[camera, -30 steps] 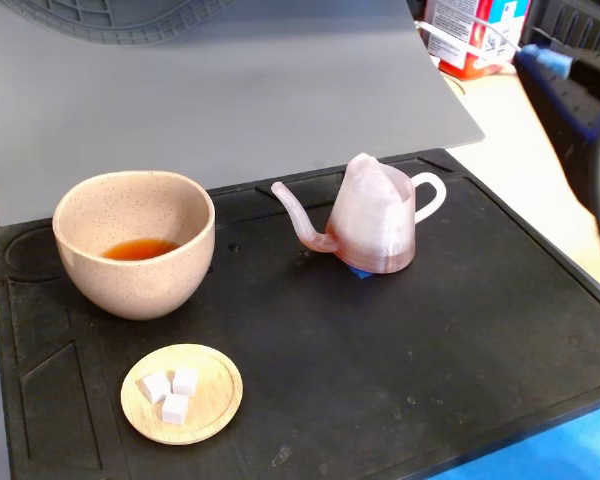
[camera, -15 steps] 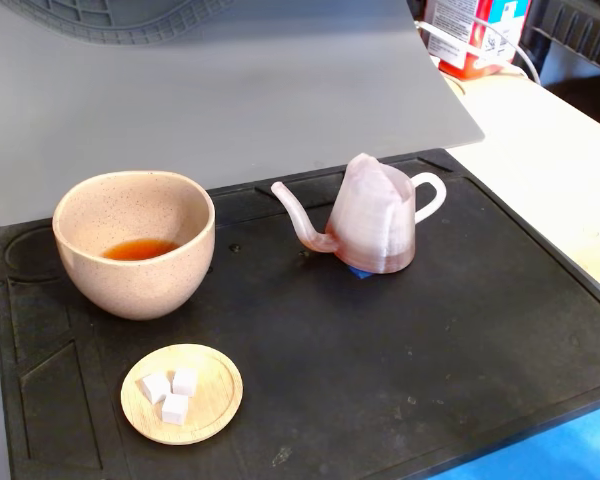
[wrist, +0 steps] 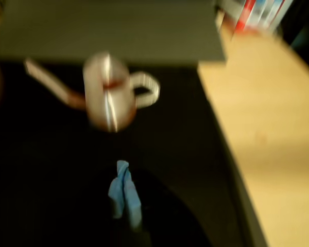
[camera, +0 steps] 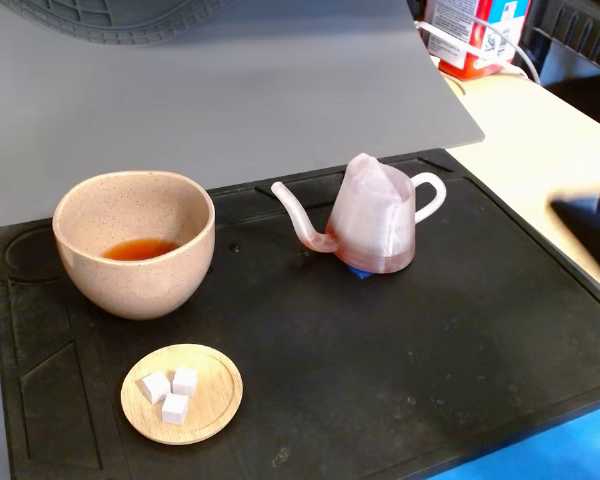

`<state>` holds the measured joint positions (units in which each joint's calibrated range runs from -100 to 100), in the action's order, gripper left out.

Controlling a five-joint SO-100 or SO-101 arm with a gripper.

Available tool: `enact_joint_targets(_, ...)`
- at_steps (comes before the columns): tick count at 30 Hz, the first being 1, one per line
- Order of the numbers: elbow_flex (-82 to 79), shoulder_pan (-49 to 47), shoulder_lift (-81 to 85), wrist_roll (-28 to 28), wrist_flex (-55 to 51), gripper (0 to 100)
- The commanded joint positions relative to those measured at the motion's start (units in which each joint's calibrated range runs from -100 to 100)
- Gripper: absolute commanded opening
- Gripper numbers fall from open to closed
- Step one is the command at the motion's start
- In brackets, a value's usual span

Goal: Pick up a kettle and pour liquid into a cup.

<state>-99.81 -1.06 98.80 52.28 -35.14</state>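
fixed view: high front oblique, whole mat | wrist view: lower, nearer (blurred); both share kettle (camera: 373, 217) (wrist: 109, 92)

a hobby workbench: a black silicone work mat (camera: 380, 350) and grey mat (camera: 230, 90) cover a pale wooden desk (camera: 540, 130), with cables (camera: 480, 45) behind.

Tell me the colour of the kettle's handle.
White: the kettle has a white loop handle, clearest in the fixed view.

pale wooden table (camera: 540, 140), black mat (camera: 380, 340), grey mat (camera: 230, 90)
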Motion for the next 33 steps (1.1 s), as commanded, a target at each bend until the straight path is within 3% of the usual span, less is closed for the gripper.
enact_joint_targets(1,-0.01,-0.20,0.43,0.07,-11.59,1)
enact_joint_targets(6,-0.01,-0.12,0.43,0.07,-28.28,1)
enact_joint_targets(14,-0.01,0.03,0.43,0.07,-37.19,1)
enact_joint_targets(33,-0.01,-0.12,0.43,-0.40,-40.65,1)
